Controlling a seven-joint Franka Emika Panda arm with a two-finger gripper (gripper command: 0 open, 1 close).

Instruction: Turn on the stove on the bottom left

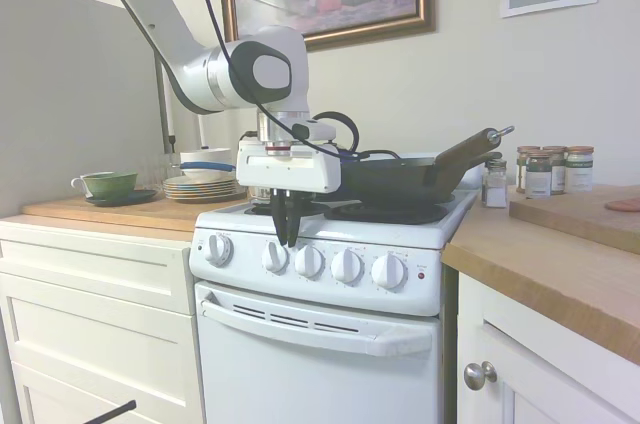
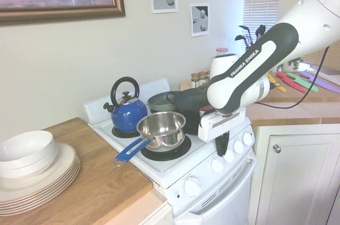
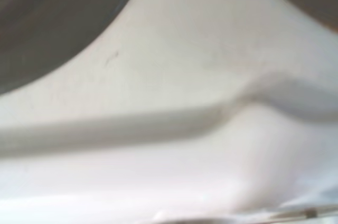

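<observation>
The white stove [image 1: 330, 344] stands in the middle, with five round white knobs in a row on its front panel, a small red light [image 1: 421, 275] and an oven-door handle [image 1: 320, 324]. My gripper [image 1: 288, 240] points straight down at the panel's top edge, its dark fingers shut with nothing between them. Its tips hang just above the second knob from the left [image 1: 275, 257], to the right of the leftmost knob [image 1: 218, 249]. From the other side the gripper [image 2: 222, 149] hangs over the knob row [image 2: 229, 156]. The wrist view is a blurred white stove top [image 3: 174, 92].
A black frying pan [image 1: 400, 182] sits on the right burners behind my gripper. A steel saucepan with a blue handle [image 2: 162, 128] and a blue kettle [image 2: 127, 113] occupy the other burners. Plates and bowls [image 1: 205, 182] and a green cup [image 1: 108, 184] stand on the left counter, spice jars [image 1: 550, 169] on the right.
</observation>
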